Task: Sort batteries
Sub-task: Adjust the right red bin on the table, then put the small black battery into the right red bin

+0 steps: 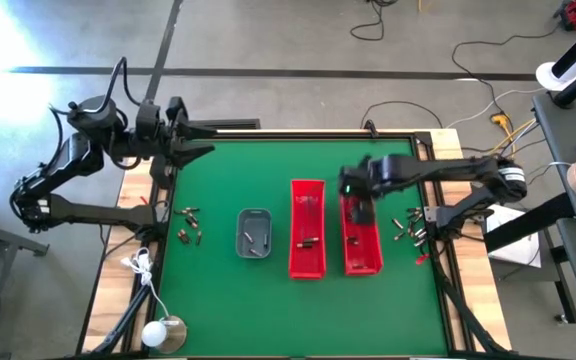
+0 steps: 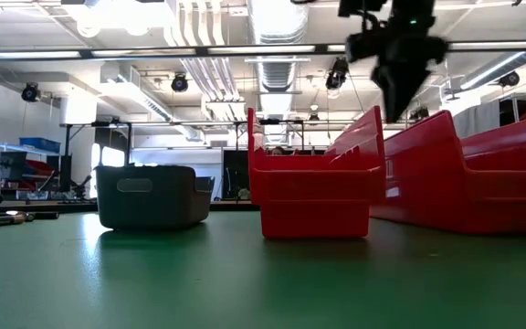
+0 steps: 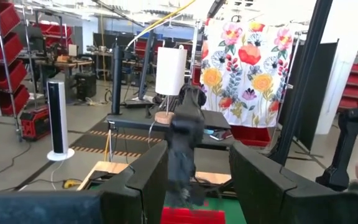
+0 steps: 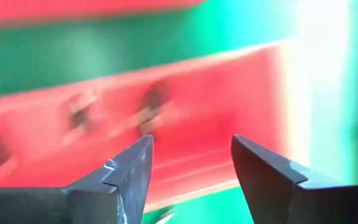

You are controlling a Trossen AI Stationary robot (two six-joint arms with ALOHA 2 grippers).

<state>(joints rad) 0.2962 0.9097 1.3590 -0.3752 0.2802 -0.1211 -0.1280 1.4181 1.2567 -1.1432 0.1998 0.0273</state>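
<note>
Small dark batteries lie loose on the green mat in two clusters, one at the left (image 1: 190, 225) and one at the right (image 1: 405, 226). A few more rest in the grey tray (image 1: 254, 218) and on the floor of the middle red bin (image 1: 307, 262). My right gripper (image 1: 354, 196) hangs open above the far half of the right red bin (image 1: 364, 255), fingers pointing steeply down with nothing between them (image 4: 191, 163). Blurred batteries (image 4: 149, 104) lie on the bin floor under it. My left gripper (image 1: 200, 142) waits open and level, high over the table's far left corner.
A white cable and a round metal disc (image 1: 166, 334) lie at the mat's near left corner. The grey tray and the two red bins stand side by side across the middle of the mat. Bare green mat (image 1: 268, 310) stretches along the near edge.
</note>
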